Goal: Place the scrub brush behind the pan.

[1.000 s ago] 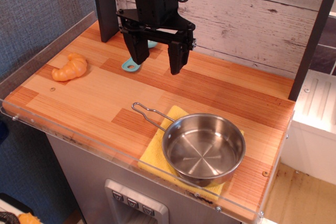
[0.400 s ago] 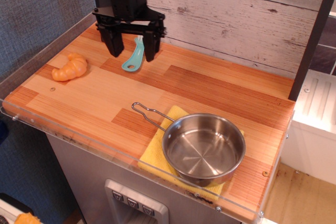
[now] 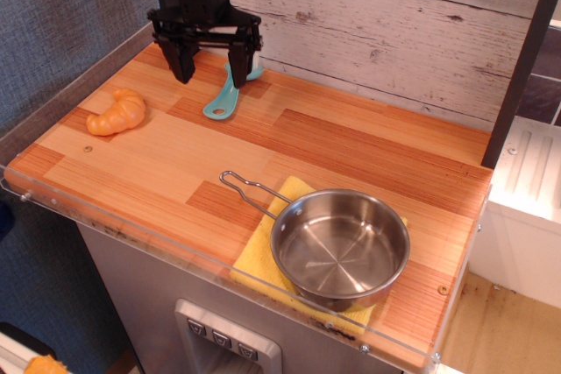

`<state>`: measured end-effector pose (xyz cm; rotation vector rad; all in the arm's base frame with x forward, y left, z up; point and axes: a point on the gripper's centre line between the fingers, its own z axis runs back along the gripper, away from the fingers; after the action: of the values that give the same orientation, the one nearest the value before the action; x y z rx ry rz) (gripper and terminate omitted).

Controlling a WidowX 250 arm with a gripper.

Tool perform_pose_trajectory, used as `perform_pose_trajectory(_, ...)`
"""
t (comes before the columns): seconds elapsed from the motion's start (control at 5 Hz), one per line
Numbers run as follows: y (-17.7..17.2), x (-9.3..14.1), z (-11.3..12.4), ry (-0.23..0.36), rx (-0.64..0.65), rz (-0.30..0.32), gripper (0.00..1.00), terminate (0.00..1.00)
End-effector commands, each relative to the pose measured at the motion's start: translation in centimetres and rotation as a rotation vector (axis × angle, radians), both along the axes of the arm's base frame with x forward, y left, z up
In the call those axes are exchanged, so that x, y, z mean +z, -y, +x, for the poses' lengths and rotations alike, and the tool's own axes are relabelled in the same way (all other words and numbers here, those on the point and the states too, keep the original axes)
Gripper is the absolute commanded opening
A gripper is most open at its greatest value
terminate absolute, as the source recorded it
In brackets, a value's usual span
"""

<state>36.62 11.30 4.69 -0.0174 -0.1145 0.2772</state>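
The teal scrub brush [image 3: 224, 98] lies on the wooden counter at the back left, handle end toward me, its head partly hidden behind my right finger. My gripper [image 3: 212, 69] is open and empty, hovering above and just left of the brush's handle. The shiny steel pan [image 3: 340, 246] with a wire loop handle [image 3: 247, 190] sits at the front right on a yellow cloth [image 3: 259, 260].
An orange croissant [image 3: 117, 112] lies at the left edge. A white plank wall [image 3: 394, 24] runs along the back. A clear plastic rim [image 3: 175, 256] borders the counter front. A dark post [image 3: 521, 67] stands at the right.
My gripper has moved left and back, from right of the brush to above and just left of its handle, staying open. The brush, pan and croissant have not moved.
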Motion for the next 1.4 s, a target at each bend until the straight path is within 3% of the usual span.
perform_pose_trajectory(0.0, 0.5, -1.2, 0.3, 0.050, 0.021, 0.024, 1.00, 0.00)
perform_pose_trajectory(0.4, -0.4, -2.2, 0.0, 0.014, -0.004, 0.058, 1.00, 0.00)
perform_pose_trajectory(0.6, -1.5, -1.4, -0.4, 0.028, 0.003, 0.072, 1.00, 0.00)
perform_pose_trajectory(0.8, -1.7, -1.9, -0.6, 0.026, -0.006, 0.053, 0.00, 0.00)
perform_pose_trajectory(1.2, -1.2, -2.0, -0.7, 0.022, -0.026, 0.028, 0.00, 0.00)
